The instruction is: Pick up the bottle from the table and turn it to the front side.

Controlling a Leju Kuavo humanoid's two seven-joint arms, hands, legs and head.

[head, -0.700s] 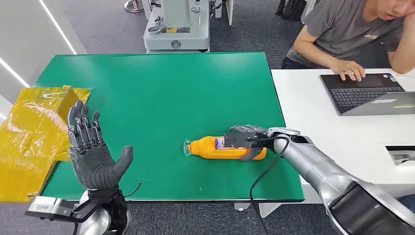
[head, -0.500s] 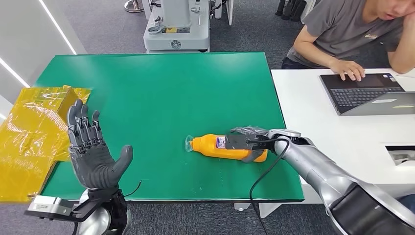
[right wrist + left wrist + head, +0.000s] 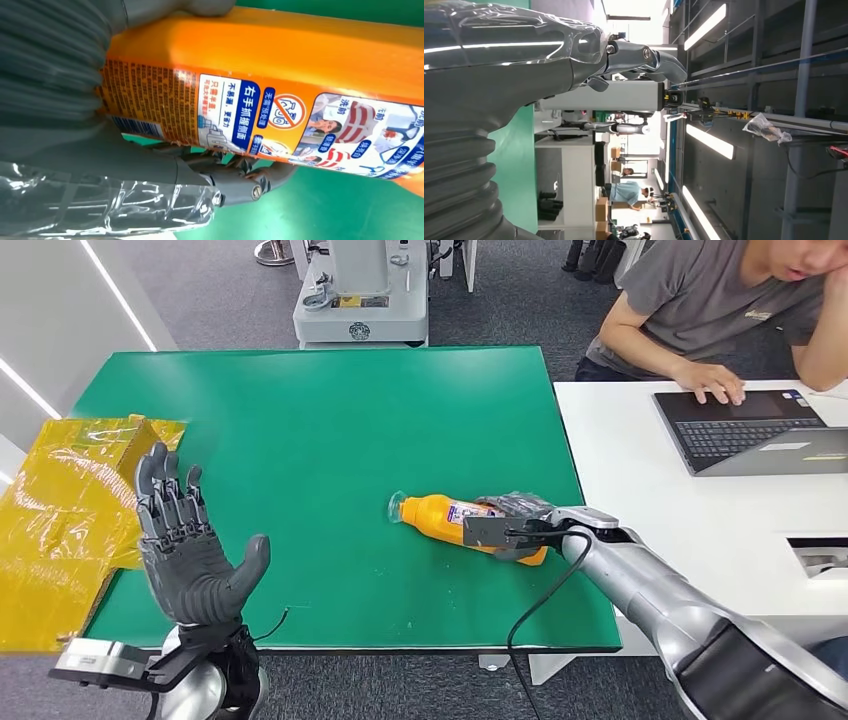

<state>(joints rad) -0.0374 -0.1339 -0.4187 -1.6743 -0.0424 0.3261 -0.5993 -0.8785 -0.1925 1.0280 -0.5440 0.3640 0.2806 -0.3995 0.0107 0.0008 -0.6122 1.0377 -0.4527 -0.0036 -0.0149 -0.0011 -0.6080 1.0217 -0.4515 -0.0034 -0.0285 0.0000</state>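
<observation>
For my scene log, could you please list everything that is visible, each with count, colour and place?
Orange plastic bottle: one, orange with printed label, lying on its side, near right part of the table.
Green table: one, green, centre.
Yellow plastic-wrapped box: one, yellow, left table edge.
White desk: one, white, right of the table.
Dark laptop: one, dark grey, on the desk.
Person: one, grey shirt, seated at the laptop.
Left hand: dark grey, raised, fingers apart, holds nothing.
Right hand: grey, grips the bottle.
</observation>
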